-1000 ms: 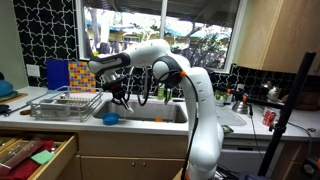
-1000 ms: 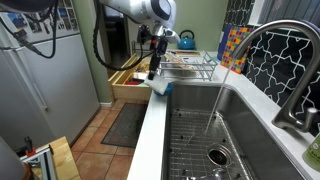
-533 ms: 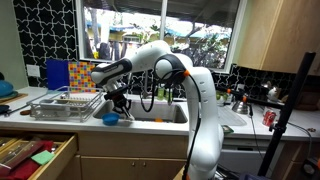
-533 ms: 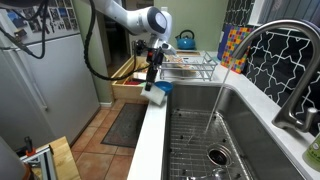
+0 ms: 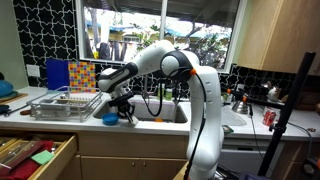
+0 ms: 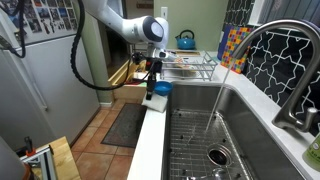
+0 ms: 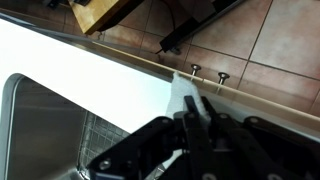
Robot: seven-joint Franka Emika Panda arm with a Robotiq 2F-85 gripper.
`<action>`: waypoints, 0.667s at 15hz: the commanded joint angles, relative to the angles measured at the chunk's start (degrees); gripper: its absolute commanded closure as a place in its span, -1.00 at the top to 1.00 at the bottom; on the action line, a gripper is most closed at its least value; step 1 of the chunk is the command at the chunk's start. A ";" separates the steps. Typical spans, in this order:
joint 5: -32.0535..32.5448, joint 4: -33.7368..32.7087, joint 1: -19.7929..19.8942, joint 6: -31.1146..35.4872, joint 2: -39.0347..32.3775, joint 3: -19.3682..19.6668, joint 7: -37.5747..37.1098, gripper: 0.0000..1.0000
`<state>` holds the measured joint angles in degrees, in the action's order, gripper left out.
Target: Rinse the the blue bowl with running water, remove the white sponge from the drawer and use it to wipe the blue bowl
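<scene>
The blue bowl (image 5: pixel 110 118) sits on the counter at the sink's corner, next to the dish rack; it also shows in an exterior view (image 6: pixel 161 89). My gripper (image 5: pixel 124 111) hangs just beside it, pointing down at the counter's front edge (image 6: pixel 152 90). In the wrist view the gripper (image 7: pixel 193 108) has its fingers close together on the white sponge (image 7: pixel 182 97), which sticks out past the tips. The sponge (image 6: pixel 152 101) shows below the gripper. The drawer (image 5: pixel 45 163) stands open at the lower left.
A wire dish rack (image 5: pixel 64 104) stands beside the bowl. The faucet (image 6: pixel 270 55) runs water into the steel sink (image 6: pixel 205 140). Red and green cloth-like items (image 5: pixel 40 155) lie in the drawer. A blue kettle (image 6: pixel 186 41) stands behind.
My gripper has come down and moved toward the counter's front edge beside the blue bowl, with the white sponge in it.
</scene>
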<state>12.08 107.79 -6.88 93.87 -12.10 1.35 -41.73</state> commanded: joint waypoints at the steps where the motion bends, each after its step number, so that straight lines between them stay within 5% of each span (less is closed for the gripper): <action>1: -0.16 6.57 1.30 7.04 3.50 -0.12 -1.67 -0.88; 2: -0.18 7.42 1.49 8.43 3.80 -0.16 -1.83 -0.32; 4: -0.74 8.59 1.85 10.34 4.38 -0.26 -1.81 -0.20; 10: -1.82 10.21 2.46 12.96 7.26 -0.52 -0.51 0.72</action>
<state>11.76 115.08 -5.35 104.62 -7.90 1.33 -42.79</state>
